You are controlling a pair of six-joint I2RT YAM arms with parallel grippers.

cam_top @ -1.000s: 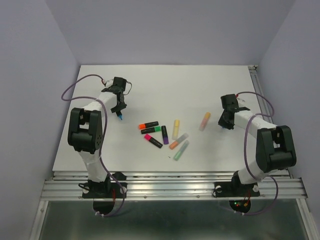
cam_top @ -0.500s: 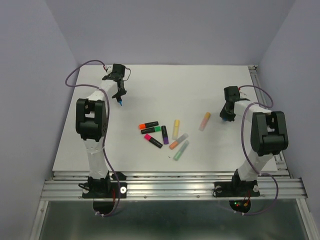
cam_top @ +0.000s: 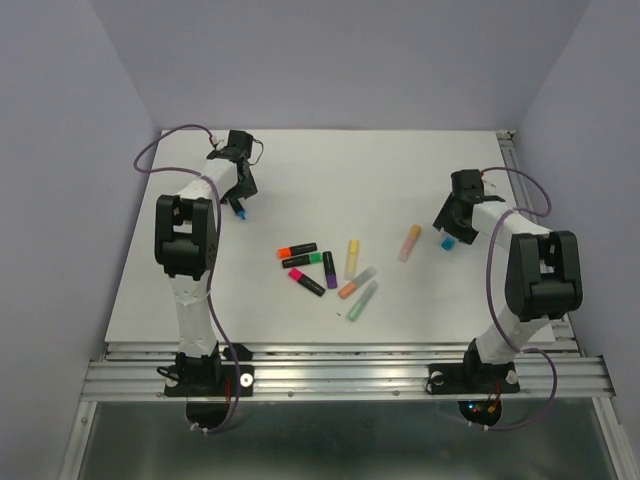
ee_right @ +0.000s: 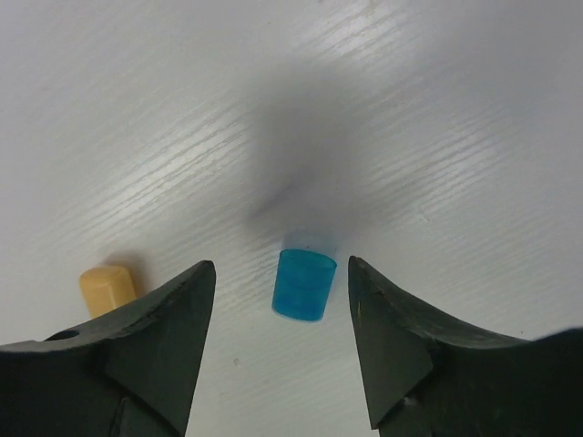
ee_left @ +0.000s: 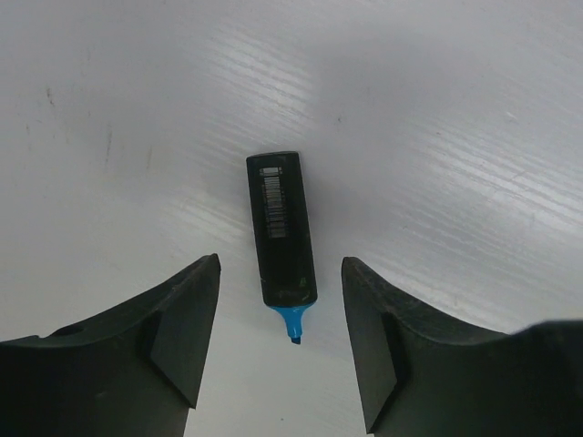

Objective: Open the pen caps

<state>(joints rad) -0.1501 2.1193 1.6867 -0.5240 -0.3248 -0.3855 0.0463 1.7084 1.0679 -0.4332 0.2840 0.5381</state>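
Both claws hang slack and empty over the table [cam_top: 350,165]: the left gripper [cam_top: 240,198] above the uncapped blue pen [ee_left: 281,228], the right gripper [cam_top: 447,228] above its cyan cap [ee_right: 304,285], neither touching. Best to lift straight up, then take the capped highlighters [cam_top: 325,268] at centre, one end each.

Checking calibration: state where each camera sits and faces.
Top: above, behind the bases, looking down on table, both arms, pens.
Left wrist: on left gripper, facing down past its fingers at uncapped blue pen.
Right wrist: on right gripper, facing down past its fingers at blue cap.
Shared: top view shows that pen and cap too.
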